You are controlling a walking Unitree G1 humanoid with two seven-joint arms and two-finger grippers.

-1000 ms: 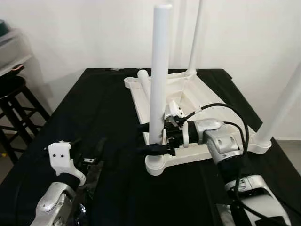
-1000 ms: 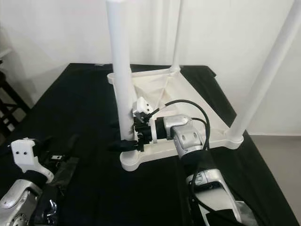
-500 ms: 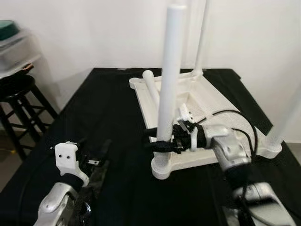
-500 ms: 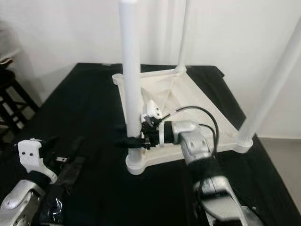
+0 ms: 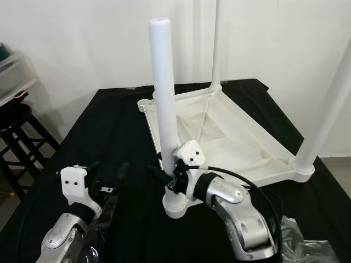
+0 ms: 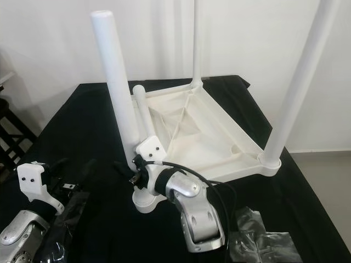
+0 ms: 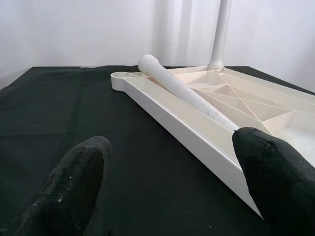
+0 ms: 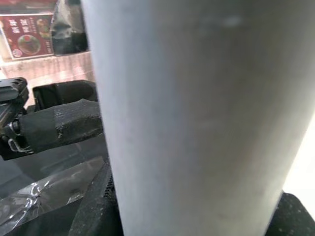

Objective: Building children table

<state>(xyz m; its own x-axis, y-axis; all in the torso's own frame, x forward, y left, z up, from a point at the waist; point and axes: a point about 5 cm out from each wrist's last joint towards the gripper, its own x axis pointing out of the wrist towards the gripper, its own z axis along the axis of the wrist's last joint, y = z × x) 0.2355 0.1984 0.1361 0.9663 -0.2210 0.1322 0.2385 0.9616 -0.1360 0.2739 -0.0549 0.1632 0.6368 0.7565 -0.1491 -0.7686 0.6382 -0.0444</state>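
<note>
The white table top (image 5: 236,139) lies upside down on the black cloth. Three white legs stand in its corners: the near-left leg (image 5: 163,98), a far leg (image 5: 217,44) and a right leg (image 5: 329,109). A loose leg (image 6: 141,107) lies inside the top along its left rim, also in the left wrist view (image 7: 187,93). My right gripper (image 5: 164,175) is shut on the near-left leg just above its socket; in the right wrist view that leg (image 8: 197,123) sits between the black fingers (image 8: 96,211). My left gripper (image 5: 108,169) hovers open over the cloth left of the top, its fingers (image 7: 81,169) wide apart.
Crumpled clear plastic wrap lies on the cloth at the near right (image 5: 299,241) and under my left arm (image 5: 101,211). A black stool (image 5: 13,118) stands off the table's left side. A white wall runs close behind the table.
The camera has shifted. My right arm has swung round from the right side of the near-left leg to its near side, keeping hold of it. The left gripper stays open.
</note>
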